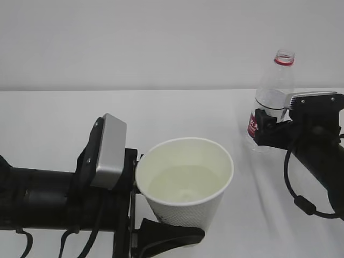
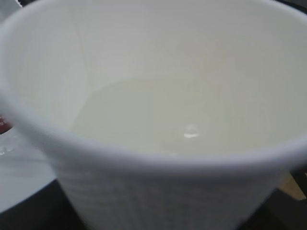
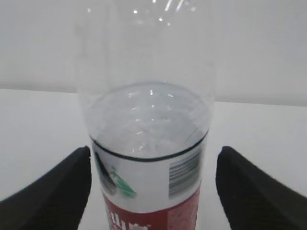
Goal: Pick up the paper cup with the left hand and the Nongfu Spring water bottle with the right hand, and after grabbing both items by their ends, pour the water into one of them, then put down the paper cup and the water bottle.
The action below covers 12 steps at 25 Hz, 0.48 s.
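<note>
Water already lies in the small white paper cup, apparently pinched by the left hand, while the right hand stands spread around, not touching, the upright clear ribbed Nongfu Spring water bottle; the cup's set-down remains.

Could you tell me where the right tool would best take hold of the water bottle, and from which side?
Grip the Nongfu Spring water bottle around its labelled lower body, coming in level from the right. It stands upright, and the right tool already straddles it there with open jaws. That part is straight-walled; the clear shoulder above tapers toward the uncapped neck.
</note>
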Each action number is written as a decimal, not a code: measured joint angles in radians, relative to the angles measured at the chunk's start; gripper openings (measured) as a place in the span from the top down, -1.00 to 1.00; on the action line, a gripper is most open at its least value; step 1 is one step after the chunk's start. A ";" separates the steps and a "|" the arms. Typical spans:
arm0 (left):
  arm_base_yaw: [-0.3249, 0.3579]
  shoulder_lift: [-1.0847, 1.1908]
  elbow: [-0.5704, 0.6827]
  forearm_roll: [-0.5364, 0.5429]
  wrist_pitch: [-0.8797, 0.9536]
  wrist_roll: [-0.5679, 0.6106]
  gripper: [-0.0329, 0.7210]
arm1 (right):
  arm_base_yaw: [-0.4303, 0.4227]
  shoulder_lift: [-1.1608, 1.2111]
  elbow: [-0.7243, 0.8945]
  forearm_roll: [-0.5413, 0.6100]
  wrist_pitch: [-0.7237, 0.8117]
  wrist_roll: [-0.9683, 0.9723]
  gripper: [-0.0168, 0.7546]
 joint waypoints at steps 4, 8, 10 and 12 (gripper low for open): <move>0.000 0.000 0.000 -0.010 0.000 0.000 -0.51 | 0.000 -0.043 0.037 -0.006 0.000 0.000 -0.62; 0.000 0.000 0.000 -0.012 -0.002 0.000 -0.51 | 0.000 -0.098 0.082 -0.010 0.000 0.002 -0.62; 0.000 0.000 0.000 -0.014 -0.004 0.000 -0.51 | 0.000 -0.130 0.106 -0.010 0.000 -0.001 -0.62; 0.000 0.000 0.000 -0.014 -0.004 0.000 -0.51 | 0.000 -0.158 0.128 -0.010 0.000 -0.008 -0.61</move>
